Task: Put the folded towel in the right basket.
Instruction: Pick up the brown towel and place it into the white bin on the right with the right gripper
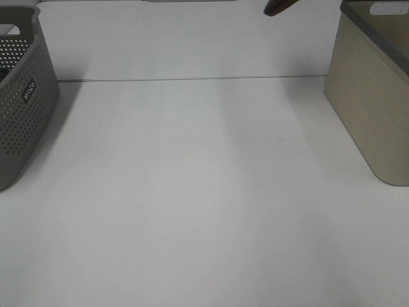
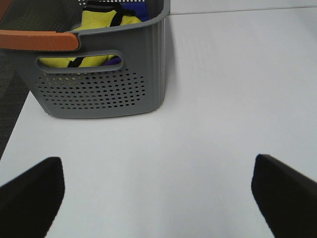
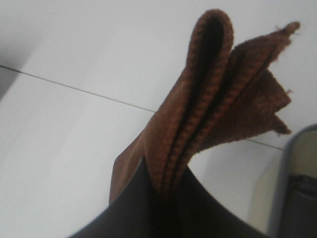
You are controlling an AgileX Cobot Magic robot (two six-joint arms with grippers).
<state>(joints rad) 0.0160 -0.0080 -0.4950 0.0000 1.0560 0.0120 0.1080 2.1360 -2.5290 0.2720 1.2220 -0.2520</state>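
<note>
white worktop (image 1: 204, 192) spreads under both arms, with a thin seam crossing its far part. the right fingers (image 3: 131, 210) are clamped together on the folded towel (image 3: 208, 109), a brown ribbed cloth. its stacked layers stand up out of the grip and fan apart past the fingertips, with frayed corners at the far end. the towel hangs in the air, clear of the worktop. from the high camera only a small brown end of it pokes in at the far edge, and the fingers themselves are out of that frame. the beige basket (image 1: 374, 96), the right one, stands to the outer side of these fingers. in the right wrist view its grey rim shows close beside the towel, not under it. the left fingers (image 2: 29, 193) are spread wide apart, held over the worktop. ahead of them, toward their outer side, stands the grey perforated basket (image 2: 104, 79), holding yellow cloth (image 2: 101, 22) and a bit of blue cloth (image 2: 141, 10). an orange strip (image 2: 39, 40) lies along its rim.
</note>
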